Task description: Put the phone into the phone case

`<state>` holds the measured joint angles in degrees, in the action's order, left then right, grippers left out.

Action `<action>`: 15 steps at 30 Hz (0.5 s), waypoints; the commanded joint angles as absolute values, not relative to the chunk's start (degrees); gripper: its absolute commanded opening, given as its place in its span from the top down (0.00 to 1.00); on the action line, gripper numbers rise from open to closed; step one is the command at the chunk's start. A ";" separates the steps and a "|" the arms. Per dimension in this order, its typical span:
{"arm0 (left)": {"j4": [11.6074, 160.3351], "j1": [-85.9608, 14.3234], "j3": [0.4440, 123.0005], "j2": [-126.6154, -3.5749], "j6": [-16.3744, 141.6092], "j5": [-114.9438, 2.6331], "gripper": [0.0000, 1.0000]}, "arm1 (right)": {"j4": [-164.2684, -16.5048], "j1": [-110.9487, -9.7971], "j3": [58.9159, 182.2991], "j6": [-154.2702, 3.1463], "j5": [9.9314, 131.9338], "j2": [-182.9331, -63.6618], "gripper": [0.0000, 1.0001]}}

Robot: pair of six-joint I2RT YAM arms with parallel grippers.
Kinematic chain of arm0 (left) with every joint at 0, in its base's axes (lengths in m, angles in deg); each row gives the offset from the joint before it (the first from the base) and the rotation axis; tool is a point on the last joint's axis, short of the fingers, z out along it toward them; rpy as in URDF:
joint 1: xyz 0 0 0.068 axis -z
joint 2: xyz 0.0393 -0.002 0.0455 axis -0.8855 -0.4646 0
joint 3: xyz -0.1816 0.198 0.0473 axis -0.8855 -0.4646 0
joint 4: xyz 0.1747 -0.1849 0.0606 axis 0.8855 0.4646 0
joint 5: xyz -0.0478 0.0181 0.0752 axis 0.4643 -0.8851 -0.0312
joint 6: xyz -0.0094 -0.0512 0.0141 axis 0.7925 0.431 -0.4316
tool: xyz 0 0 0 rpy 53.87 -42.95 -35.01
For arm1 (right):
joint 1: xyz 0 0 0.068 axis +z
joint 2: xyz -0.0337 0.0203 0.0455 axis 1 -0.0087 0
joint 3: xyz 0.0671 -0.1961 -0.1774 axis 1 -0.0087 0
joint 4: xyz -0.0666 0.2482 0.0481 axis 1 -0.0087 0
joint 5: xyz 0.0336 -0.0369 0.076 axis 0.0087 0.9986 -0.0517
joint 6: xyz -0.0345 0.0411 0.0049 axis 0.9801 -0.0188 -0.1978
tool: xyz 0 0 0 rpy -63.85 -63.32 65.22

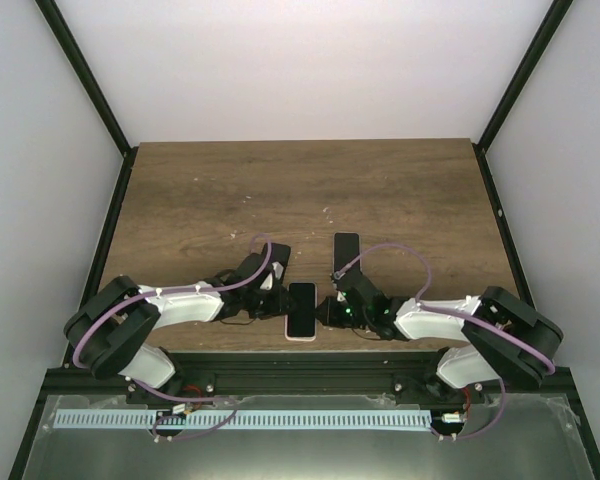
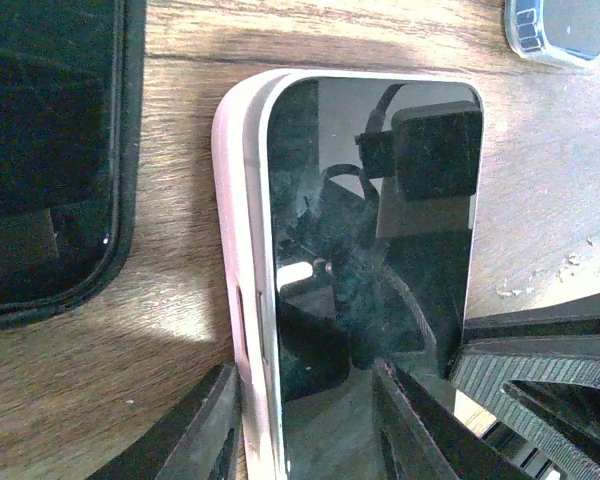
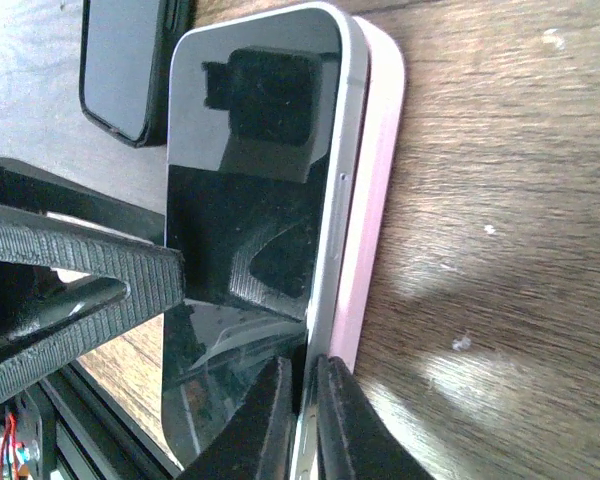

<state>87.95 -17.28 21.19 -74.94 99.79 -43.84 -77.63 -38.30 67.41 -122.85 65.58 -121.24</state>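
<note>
Setting: robotics lab test cell. Evidence: wood-grain tabletop (image 1: pixel 300 190) boxed by 3 plain white panels (image 1: pixel 300 60) in black frame struts (image 1: pixel 85 75); left arm (image 1: pixel 180 305) and right arm (image 1: pixel 445 318) bolted to a black rail (image 1: pixel 310 375); slotted cable duct (image 1: pixel 280 420) in front.

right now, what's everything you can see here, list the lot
phone: one, black screen, silver edge, on the case at the table's near middle; can't tell if seated
case: one, pink, under the phone, showing along both long edges
second phone: one, black, flat on the table, behind and right of the first
third phone: one, dark with black rim, flat, just left of the first
table: one, brown wood
walls: three, white, around the table
arms: two, white and black, purple cables, reaching in from the near edge
left gripper: one, black, fingers apart astride the phone's left edge
right gripper: one, black, nearly shut, pinching the phone's right edge
</note>
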 commanded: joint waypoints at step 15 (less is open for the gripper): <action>88.00 -16.35 19.18 -71.78 102.51 -42.19 0.57 | -81.45 -35.60 69.34 -122.53 69.53 -123.29 0.96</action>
<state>87.45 -17.33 19.42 -72.89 102.26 -44.63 -75.73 -37.25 67.23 -124.21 67.77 -121.57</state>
